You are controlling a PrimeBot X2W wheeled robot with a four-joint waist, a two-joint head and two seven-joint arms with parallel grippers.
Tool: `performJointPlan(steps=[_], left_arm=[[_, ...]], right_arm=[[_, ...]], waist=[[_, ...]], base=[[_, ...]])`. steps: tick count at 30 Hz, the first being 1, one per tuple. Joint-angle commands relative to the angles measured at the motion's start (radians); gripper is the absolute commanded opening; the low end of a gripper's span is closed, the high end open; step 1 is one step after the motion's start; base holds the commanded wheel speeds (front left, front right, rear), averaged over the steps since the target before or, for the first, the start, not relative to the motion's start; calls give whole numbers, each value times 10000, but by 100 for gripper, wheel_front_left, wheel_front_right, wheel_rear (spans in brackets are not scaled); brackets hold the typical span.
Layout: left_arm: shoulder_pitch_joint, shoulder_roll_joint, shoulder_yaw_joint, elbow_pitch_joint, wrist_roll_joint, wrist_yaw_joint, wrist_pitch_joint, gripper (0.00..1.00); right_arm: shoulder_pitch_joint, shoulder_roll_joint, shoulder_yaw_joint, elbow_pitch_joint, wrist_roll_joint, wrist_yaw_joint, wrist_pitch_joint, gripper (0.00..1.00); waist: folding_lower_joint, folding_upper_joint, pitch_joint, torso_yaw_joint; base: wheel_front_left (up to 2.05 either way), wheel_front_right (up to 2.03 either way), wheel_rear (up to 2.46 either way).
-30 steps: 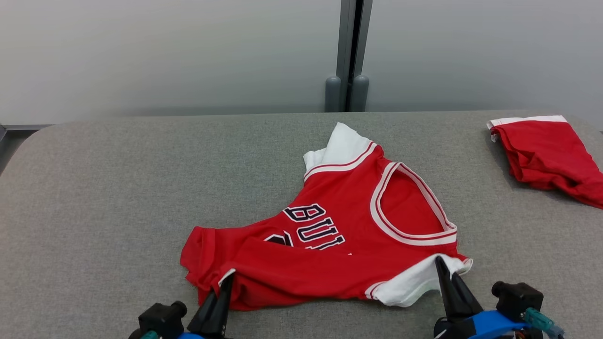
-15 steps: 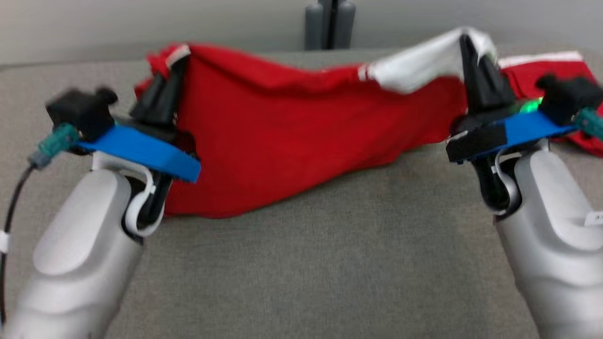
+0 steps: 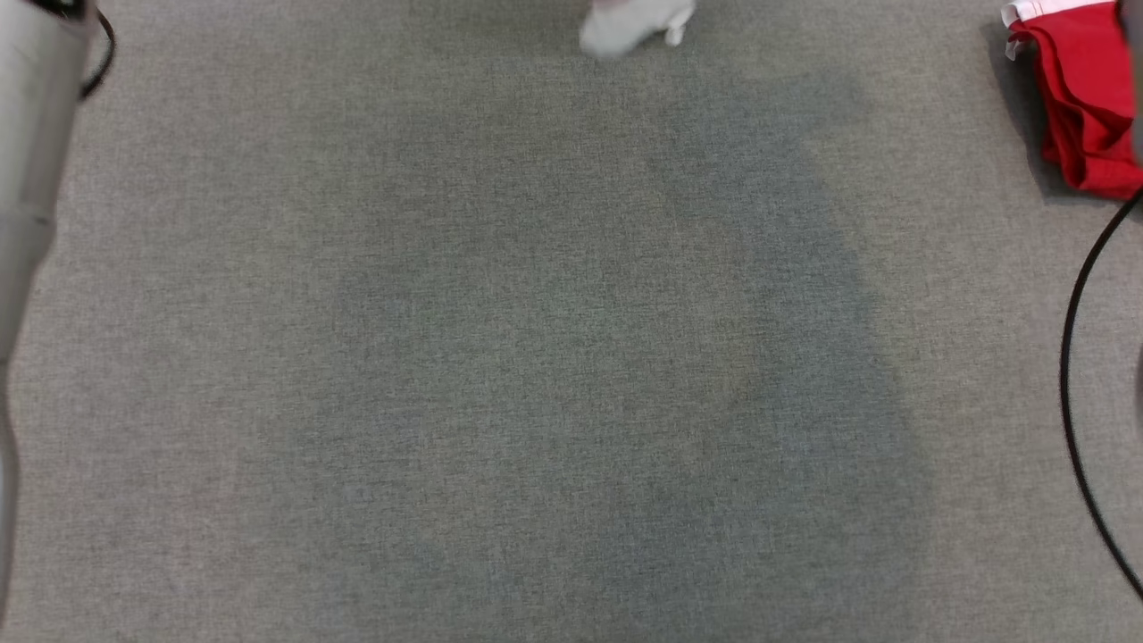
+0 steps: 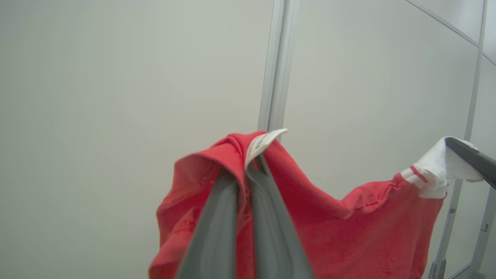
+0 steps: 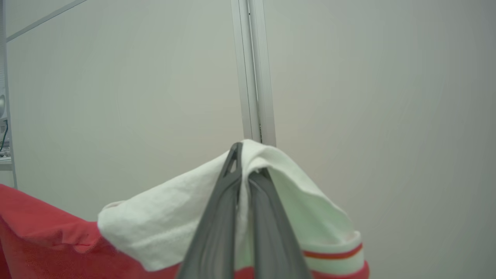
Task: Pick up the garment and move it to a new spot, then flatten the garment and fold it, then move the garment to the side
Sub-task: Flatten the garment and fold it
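Note:
The garment (image 4: 348, 224) is a red jersey with white sleeves, hanging in the air between my two grippers in front of a pale wall. In the left wrist view my left gripper (image 4: 246, 168) is shut on its red hem, and my right gripper (image 4: 455, 146) pinches the white sleeve at the right edge. The right wrist view has my right gripper (image 5: 246, 162) shut on that white sleeve, the garment (image 5: 155, 228) sagging to the left. In the head view a blurred white tip of the garment (image 3: 634, 22) dangles at the top edge over the grey table (image 3: 571, 357).
A second red piece with white trim (image 3: 1085, 107) lies at the table's far right. My pale left forearm (image 3: 31, 134) runs along the left edge and a black cable (image 3: 1072, 357) curves down the right edge. A metal wall post (image 5: 254, 69) stands behind.
Both grippers have risen with the garment, which has left the table and now hangs above it. The head camera has tilted down onto the table top.

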Motion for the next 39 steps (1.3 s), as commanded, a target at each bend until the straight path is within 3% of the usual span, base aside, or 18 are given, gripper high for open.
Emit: performJointPlan(steps=[1, 7, 14, 22, 31, 39], left_arm=[[-449, 62, -124, 213, -141, -26, -130, 0], [-1197, 228, -944, 865, -606, -26, -438, 0], [-65, 517, -1861, 1049, -1318, -26, -642, 0], [3033, 796, -1692, 155, -1469, -26, -681, 0], [7341, 572, -327, -1540, -366, -26, -684, 0], [10246, 319, 329, -2244, 521, -26, -685, 0]], right_arm=[[-505, -72, 89, 244, -32, 6, -78, 0], [-1344, 71, 694, 855, 175, 6, -154, 0], [123, 20, 1285, 425, 531, 6, -170, 0], [3673, -134, 1518, -996, 864, 6, -170, 0], [8421, -505, 1322, -3240, 1243, 6, -171, 0], [11898, -658, 1037, -4278, 1521, 6, -160, 0]], waist=[[-4, -5, 44, -10], [-4, -5, 159, -99], [-4, -5, 239, -116], [-4, -5, -111, -208], [-4, -5, -917, -193], [-4, -5, -1851, -86]], base=[[0, 0, 0], [0, 0, 0], [0, 0, 0], [0, 0, 0], [0, 0, 0], [0, 0, 0]])
